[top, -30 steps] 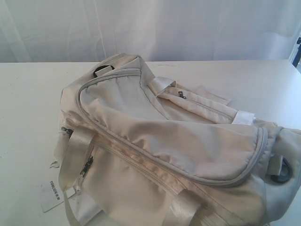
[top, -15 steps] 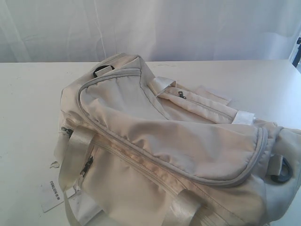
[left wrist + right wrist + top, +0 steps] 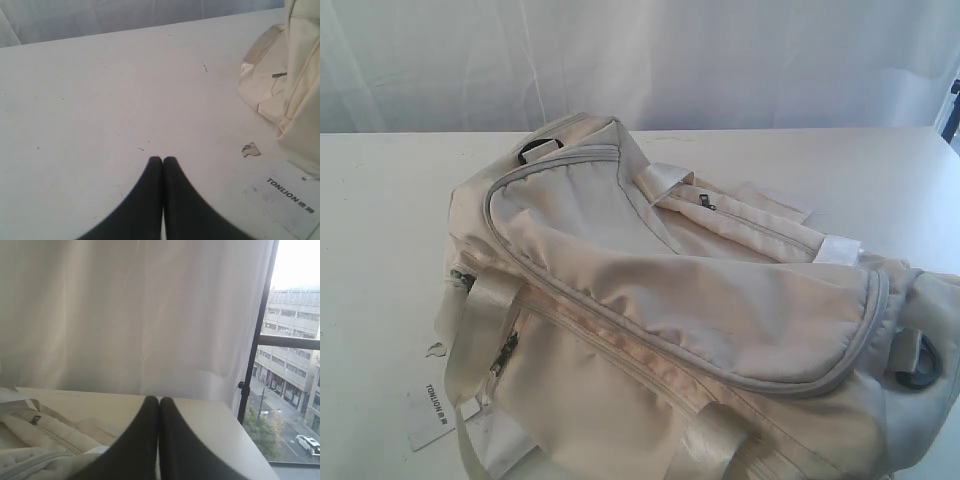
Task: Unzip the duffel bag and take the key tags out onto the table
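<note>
On the table (image 3: pixel 380 250), the duffel bag (image 3: pixel 700 310) slumps beside the left gripper (image 3: pixel 162 160) and just below the right gripper (image 3: pixel 159 400), both pinched closed and empty. The floppy fabric could just drag along if that tiny zipper pull (image 3: pixel 706 203) gets tugged unbraced. Can't see the key tags, guessing they're inside.

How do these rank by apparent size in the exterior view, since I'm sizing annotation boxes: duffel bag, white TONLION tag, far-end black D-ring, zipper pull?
Largest to smallest:
1. duffel bag
2. white TONLION tag, though it lies nearer the camera than the ring
3. black D-ring
4. zipper pull
</note>
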`<state>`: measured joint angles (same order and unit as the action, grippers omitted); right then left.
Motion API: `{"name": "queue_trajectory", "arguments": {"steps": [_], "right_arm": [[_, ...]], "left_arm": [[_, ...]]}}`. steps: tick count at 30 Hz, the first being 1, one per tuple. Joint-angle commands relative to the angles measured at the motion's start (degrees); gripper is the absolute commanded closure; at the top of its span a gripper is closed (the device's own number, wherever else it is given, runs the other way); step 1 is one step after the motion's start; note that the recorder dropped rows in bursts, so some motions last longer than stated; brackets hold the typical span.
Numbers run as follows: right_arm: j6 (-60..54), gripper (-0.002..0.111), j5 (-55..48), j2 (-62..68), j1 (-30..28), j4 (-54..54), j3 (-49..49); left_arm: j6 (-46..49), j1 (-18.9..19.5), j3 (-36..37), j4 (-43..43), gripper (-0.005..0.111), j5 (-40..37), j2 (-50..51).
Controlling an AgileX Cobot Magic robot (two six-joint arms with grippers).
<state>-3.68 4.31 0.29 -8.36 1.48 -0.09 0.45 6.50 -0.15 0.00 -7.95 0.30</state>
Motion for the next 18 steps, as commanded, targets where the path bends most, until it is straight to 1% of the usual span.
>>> {"name": "queue_trajectory", "arguments": {"steps": [1,4,6,8,12,18], "right_arm": [[4.8,0.108,0.3,-0.3,-0.3,0.3,0.1],[7.8,0.108,-0.2,-0.3,-0.3,0.3,0.1],[8.7,0.108,-0.2,-0.3,-0.3,0.3,0.1],[8.7,0.108,-0.2,-0.3,-0.3,0.3,0.1],[8.7,0.108,-0.2,-0.3,-0.3,0.3,0.1],[8.7,0.108,-0.2,-0.3,-0.3,0.3,0.1]], "left_arm": [[-0.4,-0.4,0.1,0.0,0.107,0.7,-0.3],[-0.4,-0.4,0.1,0.0,0.107,3.4,-0.3],[-0.4,-0.4,0.1,0.0,0.107,7.2,-0.3],[-0.4,-0.4,0.1,0.0,0.107,13.2,-0.3],[-0.4,-0.4,0.1,0.0,0.107,20.9,-0.3],[-0.4,-0.4,0.1,0.0,0.107,27.5,-0.3]]}}
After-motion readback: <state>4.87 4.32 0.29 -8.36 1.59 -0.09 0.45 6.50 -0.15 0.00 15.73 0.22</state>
